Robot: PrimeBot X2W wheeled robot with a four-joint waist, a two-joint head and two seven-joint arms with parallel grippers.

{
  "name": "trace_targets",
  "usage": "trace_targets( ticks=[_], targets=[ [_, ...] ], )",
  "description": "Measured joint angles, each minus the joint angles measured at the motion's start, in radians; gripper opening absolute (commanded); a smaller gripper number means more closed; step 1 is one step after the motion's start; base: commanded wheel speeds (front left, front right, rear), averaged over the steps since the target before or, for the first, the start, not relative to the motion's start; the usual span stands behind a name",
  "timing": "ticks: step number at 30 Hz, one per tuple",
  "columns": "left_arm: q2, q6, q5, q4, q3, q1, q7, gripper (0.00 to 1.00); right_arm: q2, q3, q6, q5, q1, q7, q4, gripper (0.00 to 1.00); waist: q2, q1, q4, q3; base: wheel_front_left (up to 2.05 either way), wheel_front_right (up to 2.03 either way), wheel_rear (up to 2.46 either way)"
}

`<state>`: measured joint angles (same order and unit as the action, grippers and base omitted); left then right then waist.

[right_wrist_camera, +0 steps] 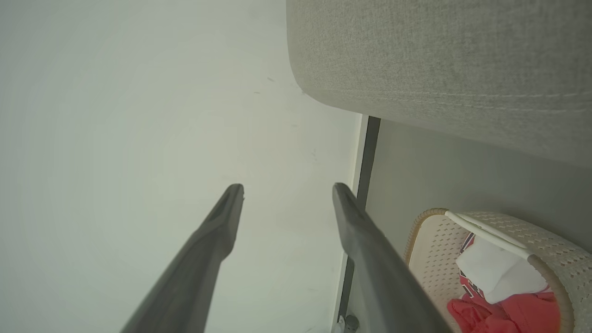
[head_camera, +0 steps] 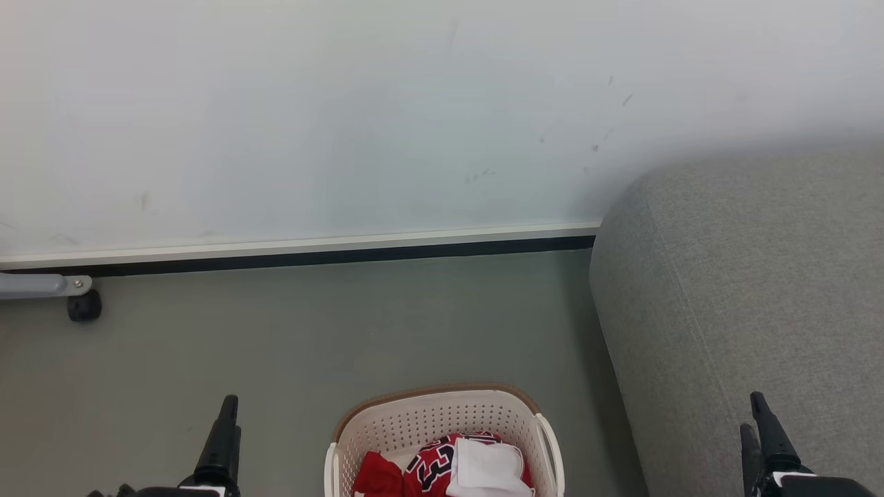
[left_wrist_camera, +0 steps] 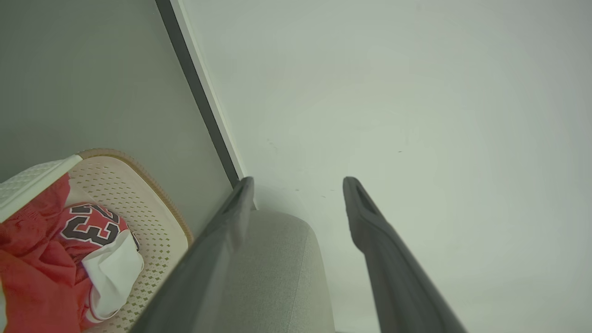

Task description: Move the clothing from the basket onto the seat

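Note:
The cream basket [head_camera: 442, 414] stands on the floor at the bottom centre of the head view, with the red and white clothing [head_camera: 442, 469] bunched inside; a numeral shows on it. The grey seat [head_camera: 746, 310] rises just right of the basket. My left gripper [head_camera: 228, 407] hangs over the floor left of the basket, and my right gripper [head_camera: 753, 414] is in front of the seat. In the left wrist view, my left gripper [left_wrist_camera: 299, 181] is open and empty, with the basket [left_wrist_camera: 152, 203], clothing [left_wrist_camera: 69, 240] and seat [left_wrist_camera: 277, 268] behind it. My right gripper [right_wrist_camera: 288, 186] is open and empty too, beside the basket [right_wrist_camera: 430, 240], clothing [right_wrist_camera: 504, 314] and seat [right_wrist_camera: 439, 60].
A white wall [head_camera: 345, 117] with a pale and dark skirting strip [head_camera: 311, 252] runs behind the grey floor [head_camera: 311, 331]. A grey metal leg on a black caster [head_camera: 83, 305] sticks in at the far left by the wall.

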<state>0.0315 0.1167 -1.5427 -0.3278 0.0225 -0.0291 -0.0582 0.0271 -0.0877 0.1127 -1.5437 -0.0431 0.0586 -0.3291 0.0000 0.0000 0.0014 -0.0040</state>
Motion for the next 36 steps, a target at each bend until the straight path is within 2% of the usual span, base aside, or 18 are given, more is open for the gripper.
trace_targets(
  ticks=[12,25,36],
  targets=[
    [0.001,-0.035,0.159,0.027,-0.043,-0.006,0.044,1.0,0.004,0.066,-0.044,0.205,0.0,-0.044,0.032,1.0,0.0,0.0002,0.0,-0.004,0.0,0.0,0.0],
    [0.029,-0.09,0.446,0.057,-0.119,-0.014,0.096,1.0,0.033,0.155,-0.08,0.447,-0.001,-0.097,0.066,1.0,0.0001,0.0002,-0.001,-0.007,0.0,0.0,0.0],
    [0.046,-0.118,0.618,0.074,-0.151,-0.014,0.134,1.0,0.052,0.206,-0.105,0.609,-0.001,-0.132,0.08,1.0,0.0,0.0001,-0.003,-0.007,0.0,0.0,0.0]
  ],
)
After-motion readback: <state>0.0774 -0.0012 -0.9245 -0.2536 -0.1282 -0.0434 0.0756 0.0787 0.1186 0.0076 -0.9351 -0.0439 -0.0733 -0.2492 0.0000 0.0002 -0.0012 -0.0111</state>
